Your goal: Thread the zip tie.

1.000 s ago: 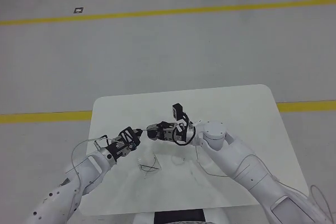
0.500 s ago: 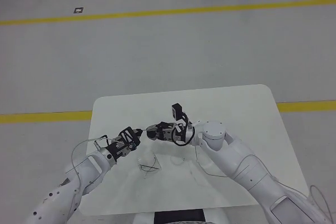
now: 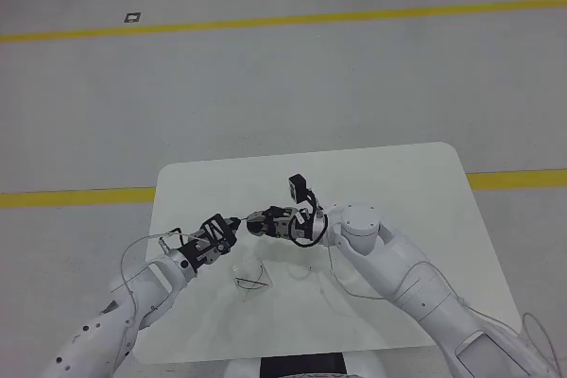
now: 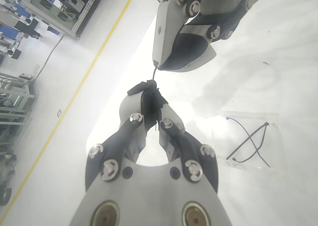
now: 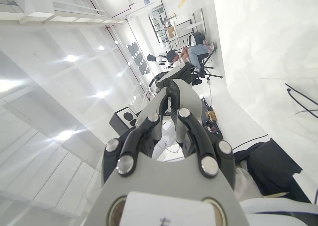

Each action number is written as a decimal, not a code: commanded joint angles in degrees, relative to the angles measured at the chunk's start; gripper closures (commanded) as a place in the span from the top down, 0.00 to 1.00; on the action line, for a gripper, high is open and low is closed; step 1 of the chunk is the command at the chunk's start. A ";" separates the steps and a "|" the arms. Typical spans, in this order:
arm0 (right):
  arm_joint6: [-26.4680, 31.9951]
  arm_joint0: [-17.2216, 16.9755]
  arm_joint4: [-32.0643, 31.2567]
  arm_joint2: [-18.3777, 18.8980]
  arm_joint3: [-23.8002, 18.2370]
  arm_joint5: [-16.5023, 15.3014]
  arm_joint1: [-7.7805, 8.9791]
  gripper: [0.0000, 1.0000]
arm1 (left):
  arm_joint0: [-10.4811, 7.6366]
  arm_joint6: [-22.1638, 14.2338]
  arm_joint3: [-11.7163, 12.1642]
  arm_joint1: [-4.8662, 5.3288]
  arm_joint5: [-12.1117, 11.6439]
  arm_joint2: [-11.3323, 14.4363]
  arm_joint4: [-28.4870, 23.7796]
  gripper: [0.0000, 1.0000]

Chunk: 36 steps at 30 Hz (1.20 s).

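Above the middle of the bench, in the small gap between my two pincers, is the zip tie [image 4: 154,74]. It is a thin black strand, and I see just a short bare stretch of it running from one set of tips to the other.

The left pincer [image 4: 151,93] is pressed together on one end. A black lump that looks like the tie's head sits right at its tips, and a sliver of strand shows lower down between its fingers. The right pincer [image 4: 158,65] comes in from the opposite side, tip to tip with the left and nearly touching it. It is clamped on the other end of the strand. In its own wrist view its fingers close toward the tips, with a narrow gap between them lower down. I cannot tell from any view whether the strand has gone into the head.

From the top view the two pincers meet over the bench [image 3: 406,189], a little to the robot's left of its middle. The left arm reaches in from the near left corner and the right arm, bent at the elbow, from the near right.

On the bench near the pincers, on the robot's side of them, lies a clear tray [image 4: 248,113]. In it are spare ties [image 4: 251,142], black and crossing one another, apart from both pincers.

Beyond the bench is a pale floor [image 3: 359,85] with a yellow line [image 3: 265,21] across it.
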 commanded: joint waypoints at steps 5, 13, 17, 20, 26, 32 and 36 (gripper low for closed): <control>0.00 -0.51 -0.48 0.37 -0.41 0.01 0.08 0.00 | 0.00 0.00 0.00 0.00 0.00 0.00 0.00 1.00; -0.16 -2.12 -0.97 3.03 -1.26 -0.84 0.81 0.00 | 0.00 0.00 0.00 0.00 0.00 0.00 0.00 1.00; 0.19 -3.75 -2.11 5.66 -2.54 -1.68 1.69 0.00 | -0.37 0.20 0.85 -0.19 0.17 -0.22 -0.86 1.00; 0.73 -4.92 -3.40 7.25 -3.59 -2.45 2.31 0.00 | -0.42 1.08 1.63 -0.19 -1.84 -1.12 -3.65 1.00; 0.76 -6.45 -7.03 8.78 -5.51 -4.61 3.10 0.00 | -1.48 -1.29 2.92 1.16 -3.77 0.64 -11.21 1.00; 0.76 -6.45 -7.03 8.78 -5.51 -4.61 3.10 0.00 | -1.48 -1.29 2.92 1.16 -3.77 0.64 -11.21 1.00; 0.26 -7.45 -9.64 9.32 -6.23 -7.19 3.46 0.00 | -1.82 -2.12 5.11 1.08 -3.77 1.64 -24.02 1.00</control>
